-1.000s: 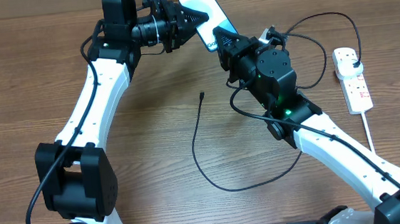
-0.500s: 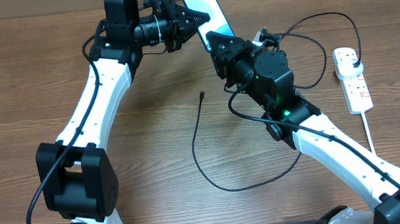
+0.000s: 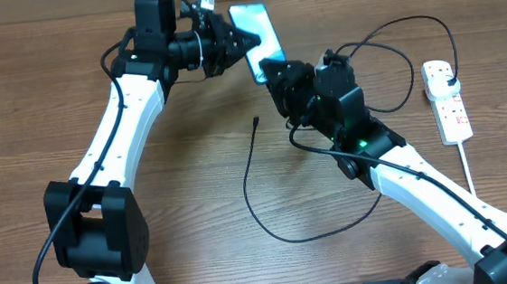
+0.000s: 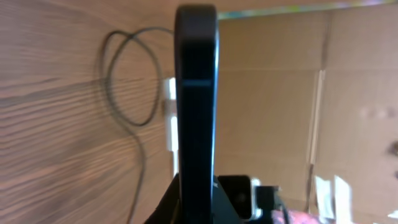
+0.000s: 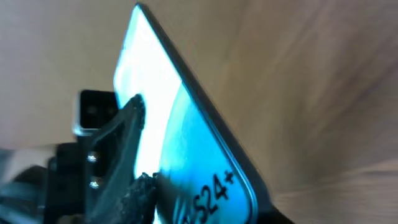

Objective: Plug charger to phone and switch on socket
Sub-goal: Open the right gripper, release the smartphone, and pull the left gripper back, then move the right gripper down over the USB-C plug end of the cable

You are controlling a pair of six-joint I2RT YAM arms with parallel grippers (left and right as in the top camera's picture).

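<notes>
The phone (image 3: 257, 28) is lifted off the table at the back, teal screen facing up and to the right. My left gripper (image 3: 244, 41) is shut on its edge; the left wrist view shows the phone (image 4: 196, 93) edge-on between the jaws. My right gripper (image 3: 268, 71) is open, its jaws loose around the phone's lower end, and one pad (image 5: 138, 194) lies by the screen (image 5: 186, 137). The charger (image 3: 250, 188) loops over the table with its connector tip (image 3: 256, 121) lying free. Its plug sits in the socket (image 3: 448, 101) at the far right.
The socket's white cord (image 3: 467, 166) runs toward the front right edge. A cardboard wall (image 4: 280, 93) stands behind the table. The black cable arcs between the right arm and the socket (image 3: 440, 84).
The left gripper has closed fully on the phone and swung it slightly left and more upright. The right gripper has loosened from shut and followed to the left.
</notes>
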